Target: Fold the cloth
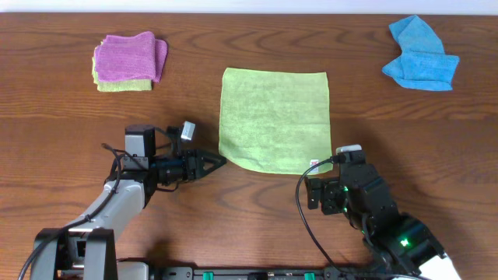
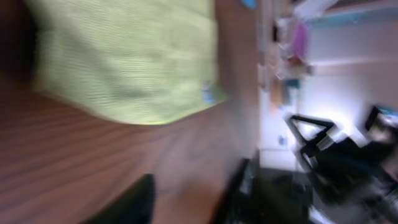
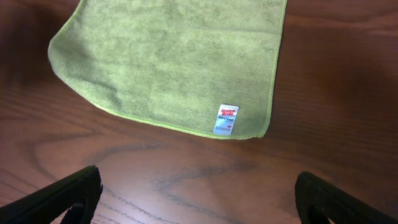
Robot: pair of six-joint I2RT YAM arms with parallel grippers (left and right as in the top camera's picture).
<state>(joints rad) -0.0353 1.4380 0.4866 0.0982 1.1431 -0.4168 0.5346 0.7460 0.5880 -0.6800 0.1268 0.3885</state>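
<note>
Cloth [image 1: 274, 118] lies flat and open on the table [image 1: 233, 233], a single layer, its near edge running slightly askew; seen from the right gripper [image 3: 198, 177], the tag corner sits just ahead, a little right of the midline, not touching; the fingers stand wide apart, nothing between them. The left gripper [image 1: 222, 162] points sideways at the other near corner, its tip just beside the hem; the wrist view is blurred and from overhead the fingers overlap, but they are apart, about half open. Handling, judged: light, limp, no stiffness; it will drape and drag rather than hold shape; the pile probably clings a little to the wood; the hem lies flush, so a corner likely needs pinching from above until it bunches. Best holds look to be the two near corners, one per gripper, then carried away from the grippers onto the far edge. Tag [image 3: 228, 119]: white, red script above a blue block; a brand mark by its look, too small to read.
</note>
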